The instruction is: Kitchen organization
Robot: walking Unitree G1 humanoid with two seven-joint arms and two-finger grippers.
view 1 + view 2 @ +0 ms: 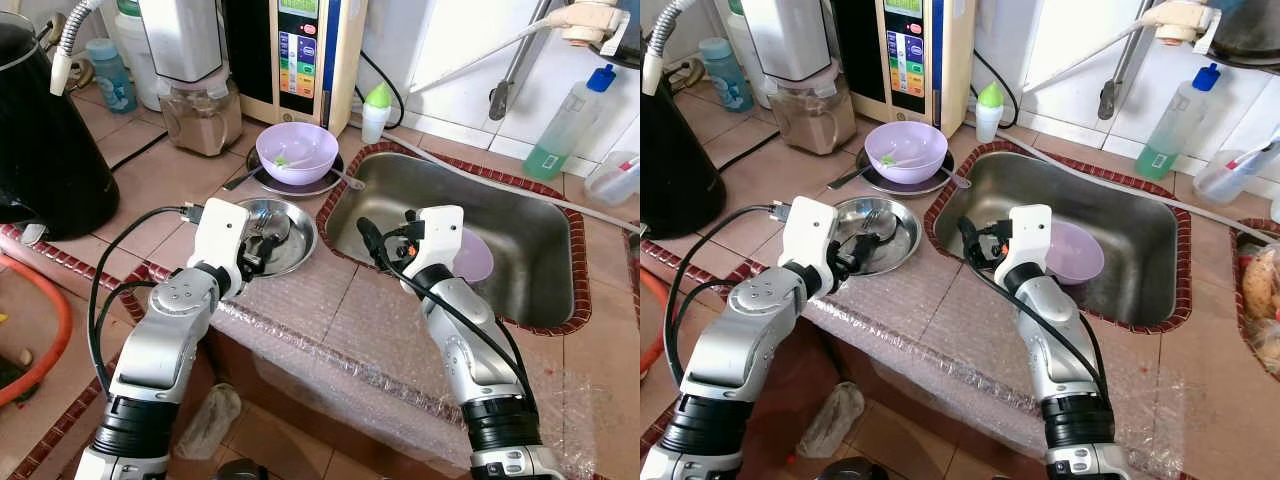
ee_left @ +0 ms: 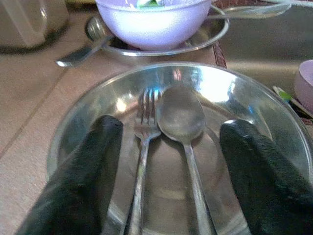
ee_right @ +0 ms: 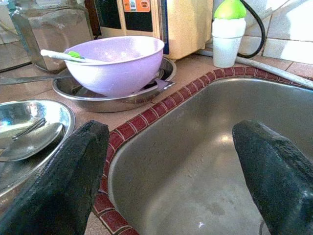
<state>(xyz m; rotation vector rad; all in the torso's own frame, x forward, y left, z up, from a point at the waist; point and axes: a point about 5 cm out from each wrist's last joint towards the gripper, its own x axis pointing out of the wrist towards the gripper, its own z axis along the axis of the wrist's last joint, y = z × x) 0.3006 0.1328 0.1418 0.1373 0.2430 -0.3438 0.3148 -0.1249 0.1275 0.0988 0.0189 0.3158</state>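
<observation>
Both my grippers spread wide, one over the plate, one over the sink.

Left gripper straddles one fork and one spoon in the steel plate; right gripper over the sink. Two purple bowls: head cam catches the sink one, right wrist gets the counter one.

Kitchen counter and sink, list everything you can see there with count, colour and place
Steel plate: one, silver, counter left of sink, under left gripper.
Fork: one, silver, in that plate.
Spoon: one, silver, beside the fork.
Bowl: one, lilac, on a second steel dish behind the plate.
Sink bowl: one, lilac, in the sink.
Sink: one, steel, red-tiled rim.
Small bottle: one, white with green cap, behind sink.
Spray bottle: one, green liquid, blue cap, by the wall.
Blender jar: one, clear, back left.
Kettle: one, black, far left.
Bubble wrap: one sheet, clear, counter front.
Left gripper: open over the plate.
Right gripper: open over the sink.
</observation>
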